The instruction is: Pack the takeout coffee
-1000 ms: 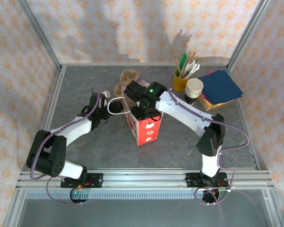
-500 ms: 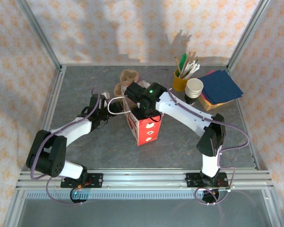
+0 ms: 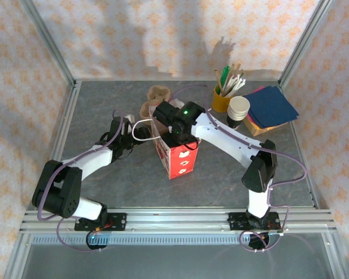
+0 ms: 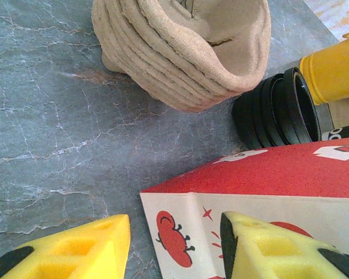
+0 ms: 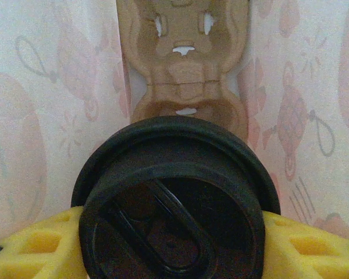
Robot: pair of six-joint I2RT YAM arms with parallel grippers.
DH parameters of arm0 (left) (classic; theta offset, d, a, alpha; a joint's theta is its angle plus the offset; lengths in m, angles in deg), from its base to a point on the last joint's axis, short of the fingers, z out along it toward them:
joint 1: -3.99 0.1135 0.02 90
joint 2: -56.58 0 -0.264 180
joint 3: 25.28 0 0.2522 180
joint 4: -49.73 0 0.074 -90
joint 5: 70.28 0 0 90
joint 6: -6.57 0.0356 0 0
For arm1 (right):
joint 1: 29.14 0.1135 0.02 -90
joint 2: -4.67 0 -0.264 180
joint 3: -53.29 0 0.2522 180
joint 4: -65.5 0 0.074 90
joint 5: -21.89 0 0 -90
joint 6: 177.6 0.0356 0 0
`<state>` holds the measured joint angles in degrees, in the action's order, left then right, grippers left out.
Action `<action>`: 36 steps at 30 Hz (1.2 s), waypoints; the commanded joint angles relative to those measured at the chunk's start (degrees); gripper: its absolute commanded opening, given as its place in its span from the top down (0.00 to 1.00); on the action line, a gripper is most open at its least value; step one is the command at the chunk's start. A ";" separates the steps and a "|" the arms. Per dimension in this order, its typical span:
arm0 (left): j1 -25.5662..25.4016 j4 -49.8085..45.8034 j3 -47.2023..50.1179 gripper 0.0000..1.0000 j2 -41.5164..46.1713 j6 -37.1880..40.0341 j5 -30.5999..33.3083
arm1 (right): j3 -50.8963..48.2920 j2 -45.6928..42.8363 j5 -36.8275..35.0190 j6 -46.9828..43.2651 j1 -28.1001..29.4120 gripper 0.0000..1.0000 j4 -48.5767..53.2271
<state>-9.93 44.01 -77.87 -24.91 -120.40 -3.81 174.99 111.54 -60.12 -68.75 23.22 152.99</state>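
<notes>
— Grey stone-look surface, patterned walls round it. Biggest thing on it?
— Red-and-white paper bag, upright, mid-surface. The left hand is at its left side, jaws part-way apart w/ the bag's side panel beyond the yellow fingertips. They don't pinch it.
— Other arm?
— The right hand reaches down into the bag's mouth, clamped on the takeout coffee, one pad each side. Black lid is on. Cup hangs inside the bag, above a pulp cup carrier at the bag's bottom. Seated or not, can't tell.
— Which step, then?
— Lowering-in, I'd say, approx. the last stretch. Next: line the cup base up w/ a carrier well, go straight down, let go only once seated, then lift out w/o snagging the bag walls. Left should steady the bag.
</notes>
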 commanded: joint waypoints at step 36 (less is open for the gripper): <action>-0.63 0.49 1.22 0.54 1.34 1.28 1.81 | 4.05 0.59 -3.11 -0.38 0.01 0.56 1.27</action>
<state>-9.93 44.01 -77.21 -24.87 -120.40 -3.57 177.70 112.21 -61.24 -68.79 23.20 153.01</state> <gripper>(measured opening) 0.463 0.596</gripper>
